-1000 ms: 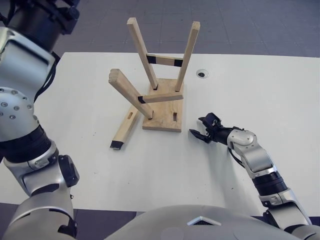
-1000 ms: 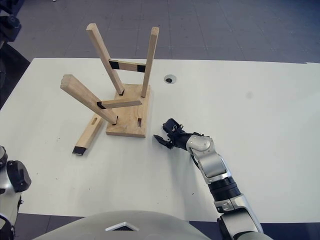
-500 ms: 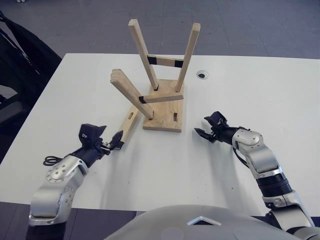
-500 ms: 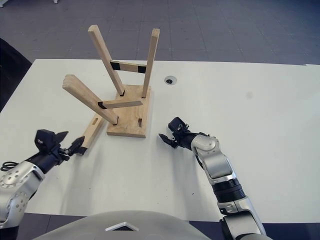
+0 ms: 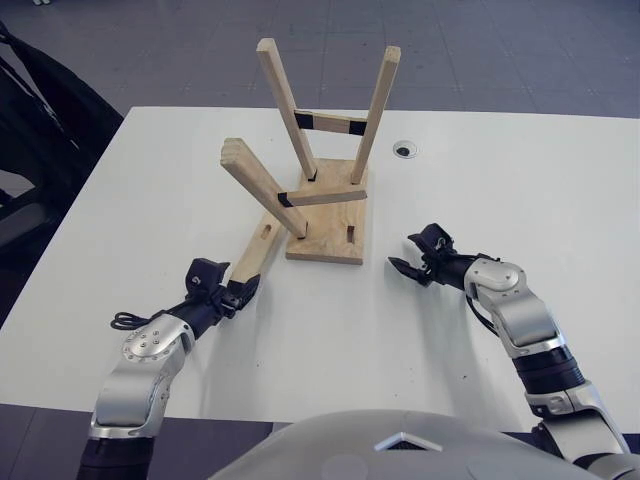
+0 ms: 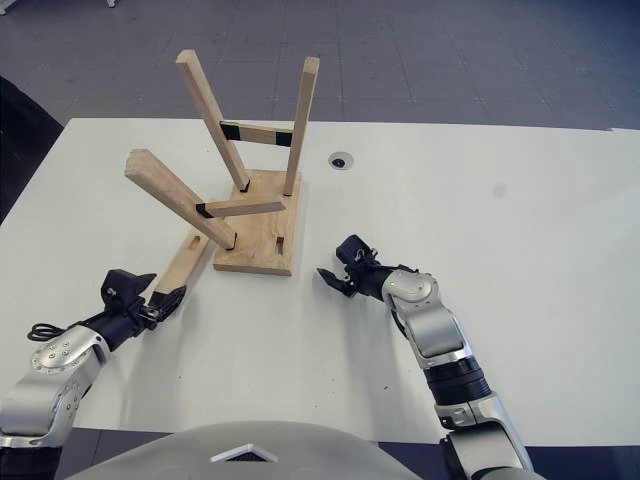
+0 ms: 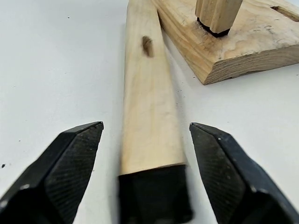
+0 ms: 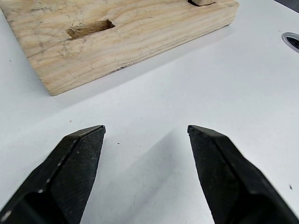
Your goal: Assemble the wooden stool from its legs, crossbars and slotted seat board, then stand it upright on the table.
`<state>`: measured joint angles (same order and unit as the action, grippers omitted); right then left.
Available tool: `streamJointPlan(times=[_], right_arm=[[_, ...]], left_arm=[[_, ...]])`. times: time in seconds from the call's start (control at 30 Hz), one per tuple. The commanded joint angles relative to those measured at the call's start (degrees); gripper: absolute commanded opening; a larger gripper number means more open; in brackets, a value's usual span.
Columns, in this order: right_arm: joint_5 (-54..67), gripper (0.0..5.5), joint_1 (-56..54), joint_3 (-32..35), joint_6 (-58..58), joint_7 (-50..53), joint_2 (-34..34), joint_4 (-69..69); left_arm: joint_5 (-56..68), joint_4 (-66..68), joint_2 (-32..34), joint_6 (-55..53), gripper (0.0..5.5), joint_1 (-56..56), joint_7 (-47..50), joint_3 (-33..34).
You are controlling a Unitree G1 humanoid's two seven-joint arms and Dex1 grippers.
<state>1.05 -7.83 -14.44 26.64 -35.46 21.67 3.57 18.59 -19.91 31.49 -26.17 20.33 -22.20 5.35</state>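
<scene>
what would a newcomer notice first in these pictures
An upside-down, half-built stool stands on the table: its seat board lies flat with three legs sticking up and two crossbars fitted. The fourth leg lies loose beside the board on the robot's left, and the left tool is open with a finger on each side of its black-capped end. The right tool is open and empty on the board's other side.

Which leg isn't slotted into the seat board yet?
The loose leg flat on the table beside the seat board, black-capped end between the open jaws of the left gripper. The other three stand in the board.
</scene>
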Motion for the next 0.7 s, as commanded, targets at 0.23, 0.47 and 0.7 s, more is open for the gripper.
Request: streamJointPlan(times=[0.23,0.47,0.7], right_arm=[[-0.3,3.25,-1.1,0.3,0.8,0.2,0.6,-0.6],[-0.3,3.25,-2.2,1.2,0.8,1.1,0.3,-1.1],[7.4,3.25,-7.0,12.4,5.9,5.7,-3.2,-0.5]], left_arm=[[-8.1,2.1,2.8,-4.0,3.43,2.1,0.2,-2.7],[-7.2,3.3,-1.6,-4.0,2.33,-1.2,3.3,0.9],[-6.1,8.2,-3.6,6.6,2.15,-17.1,11.8,13.7]])
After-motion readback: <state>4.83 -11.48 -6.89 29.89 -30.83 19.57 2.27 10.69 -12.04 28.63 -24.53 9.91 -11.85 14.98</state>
